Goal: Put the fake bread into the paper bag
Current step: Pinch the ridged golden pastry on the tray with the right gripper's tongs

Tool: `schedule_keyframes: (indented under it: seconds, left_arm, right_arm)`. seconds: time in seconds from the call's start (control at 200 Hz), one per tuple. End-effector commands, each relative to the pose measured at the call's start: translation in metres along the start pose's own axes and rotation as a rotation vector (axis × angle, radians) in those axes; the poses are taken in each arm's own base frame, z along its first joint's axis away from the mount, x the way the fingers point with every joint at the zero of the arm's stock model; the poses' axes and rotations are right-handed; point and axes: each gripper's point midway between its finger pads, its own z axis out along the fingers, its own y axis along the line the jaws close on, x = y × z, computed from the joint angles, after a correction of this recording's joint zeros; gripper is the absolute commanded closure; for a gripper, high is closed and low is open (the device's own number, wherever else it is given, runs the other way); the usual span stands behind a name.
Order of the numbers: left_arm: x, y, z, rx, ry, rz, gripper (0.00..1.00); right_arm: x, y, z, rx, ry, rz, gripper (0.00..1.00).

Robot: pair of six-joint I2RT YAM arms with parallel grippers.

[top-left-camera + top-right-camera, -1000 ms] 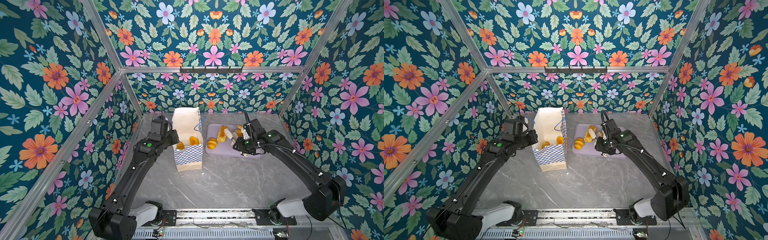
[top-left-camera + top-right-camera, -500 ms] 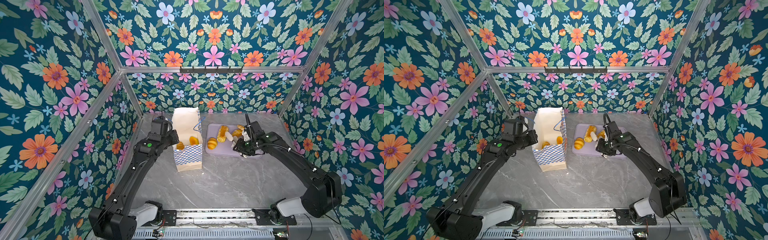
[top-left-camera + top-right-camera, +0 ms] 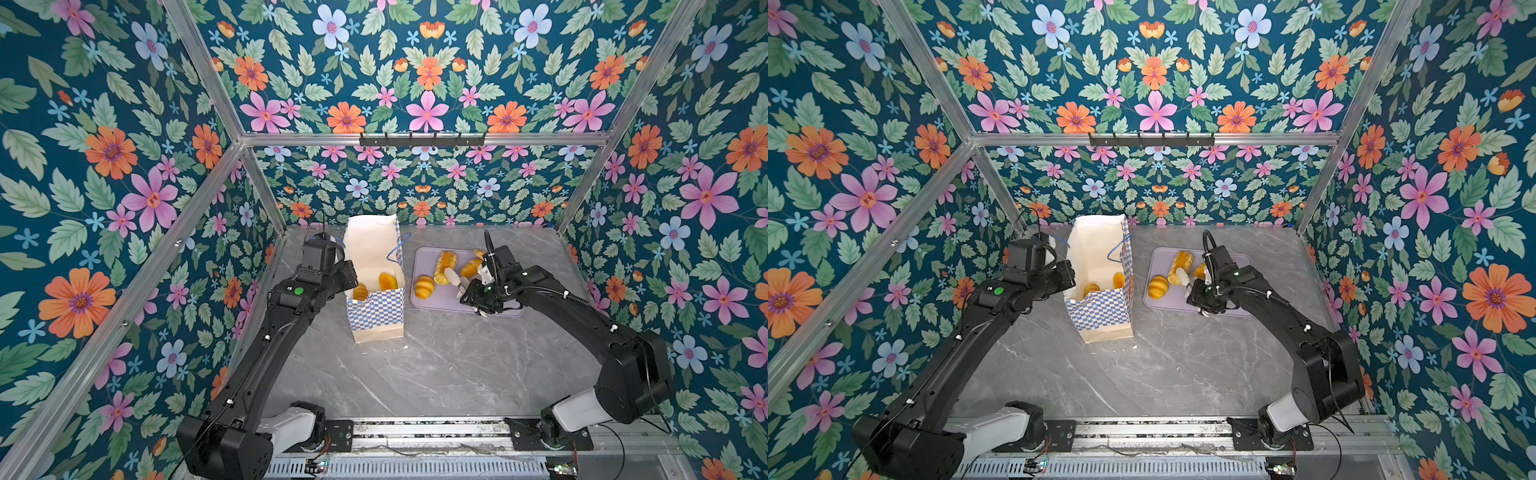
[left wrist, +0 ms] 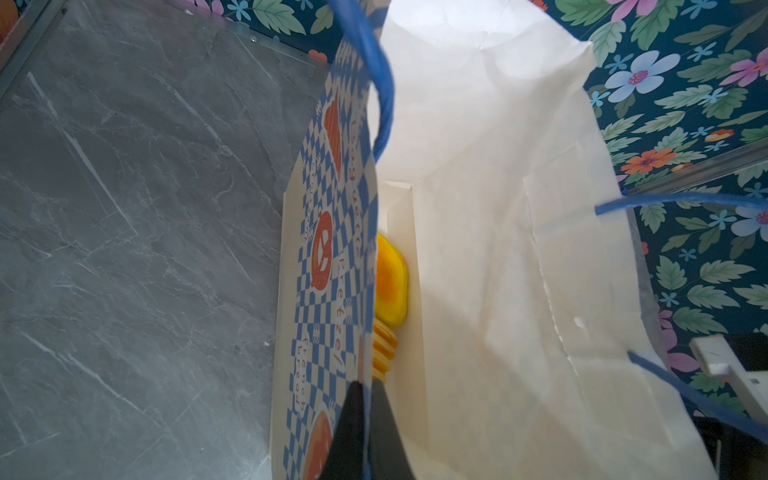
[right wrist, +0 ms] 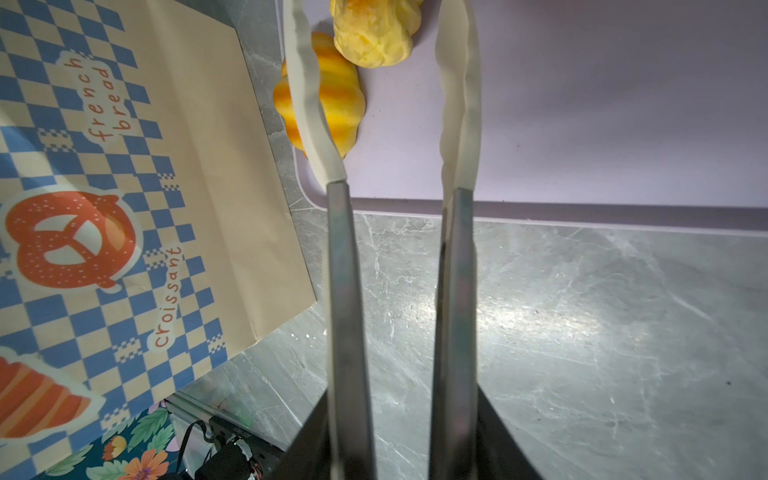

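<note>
The left gripper (image 4: pixel 365 399) pinches the paper bag (image 3: pixel 376 309) by its rim, while the right gripper (image 3: pixel 471 291) holds tongs (image 5: pixel 340 291), tips spread and empty, above the tray (image 3: pixel 436 306), whose light, glossy, probably slippery bread (image 3: pixel 424 286) is best squeezed across its ridged middle.

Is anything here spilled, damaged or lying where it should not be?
Nothing stands out. The paper bag stands on its base, its rim pinched by the left pincer. The other pastries lie on the lilac tray, none on the table. Only a tiny white speck lies by the bag's foot.
</note>
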Motion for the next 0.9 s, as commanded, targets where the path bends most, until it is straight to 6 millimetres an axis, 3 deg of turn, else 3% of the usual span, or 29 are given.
schedule_keyframes:
  seconds: [0.0, 0.7, 0.72, 0.895]
  left_arm:
    - [-0.002, 0.001, -0.001, -0.002, -0.013, -0.007, 0.95]
    - [0.001, 0.002, 0.002, -0.008, -0.004, -0.004, 0.95]
    - [0.001, 0.002, 0.002, -0.009, -0.004, -0.003, 0.95]
    - [0.001, 0.003, 0.002, -0.009, -0.002, -0.003, 0.95]
  right_arm:
    - [-0.006, 0.008, 0.005, -0.040, -0.010, 0.014, 0.59]
    - [-0.023, 0.017, 0.033, -0.057, 0.004, 0.031, 0.58]
    - [-0.022, 0.011, 0.044, -0.037, 0.027, 0.041, 0.58]
    - [-0.028, 0.011, 0.053, -0.032, 0.033, 0.049, 0.58]
